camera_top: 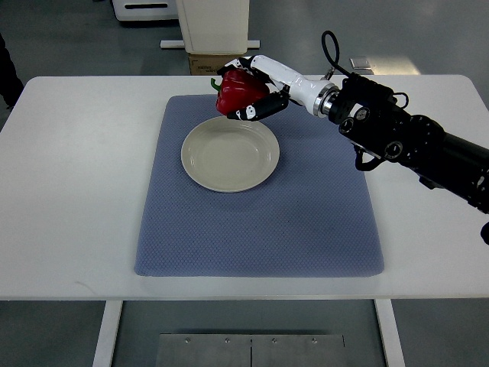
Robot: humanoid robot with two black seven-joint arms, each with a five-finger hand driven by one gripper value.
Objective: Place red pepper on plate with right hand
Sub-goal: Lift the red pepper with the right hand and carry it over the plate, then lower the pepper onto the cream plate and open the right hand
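Red pepper, clasped in right hand's curled fingers, hangs over plate's far rim.

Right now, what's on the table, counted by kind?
Red pepper: 1, held in the right hand
Plate: 1
Blue mat: 1
Total: 3

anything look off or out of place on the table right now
Nothing stands out. The blue mat lies flat on the white table, and the plate sits upright and empty on it. The right hand holds the red pepper over the plate's far rim, with nothing spilled or damaged.
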